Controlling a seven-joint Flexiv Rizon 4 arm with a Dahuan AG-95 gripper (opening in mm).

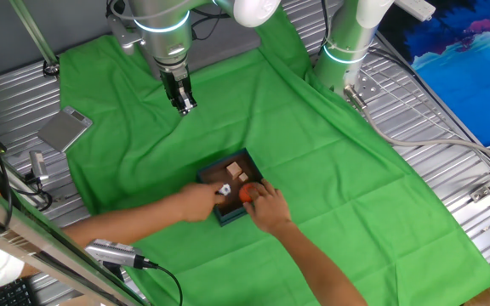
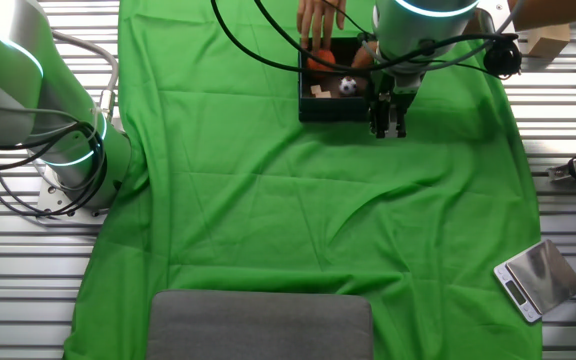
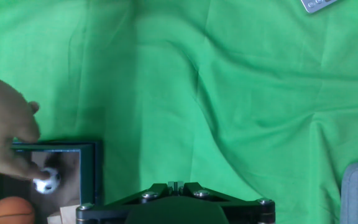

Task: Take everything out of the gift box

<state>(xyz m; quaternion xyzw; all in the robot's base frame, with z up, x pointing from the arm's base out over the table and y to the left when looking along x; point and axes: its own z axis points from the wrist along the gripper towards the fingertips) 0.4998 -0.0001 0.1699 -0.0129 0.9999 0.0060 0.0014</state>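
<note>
The gift box (image 1: 233,213) sits on the green cloth at the front, with two human hands (image 1: 269,209) on it. Inside lie an orange ball (image 1: 247,193), tan wooden cubes (image 1: 234,173) and a tiny soccer ball (image 1: 225,190). My gripper (image 1: 184,104) hangs shut and empty above the cloth, well behind the box. In the other fixed view the gripper (image 2: 388,120) stands just right of the box (image 2: 333,110), with the soccer ball (image 2: 348,86) and orange ball (image 2: 318,62) showing. In the hand view the box (image 3: 96,174), soccer ball (image 3: 46,180) and orange ball (image 3: 10,210) sit at lower left of the gripper (image 3: 176,185).
A flat grey plate (image 1: 65,129) lies across the cloth's edge and shows in the other fixed view (image 2: 538,278). A grey pad (image 2: 258,325) lies at the cloth's edge. A second arm's base (image 1: 345,47) stands at the back. A hand (image 3: 2,134) covers the box's corner.
</note>
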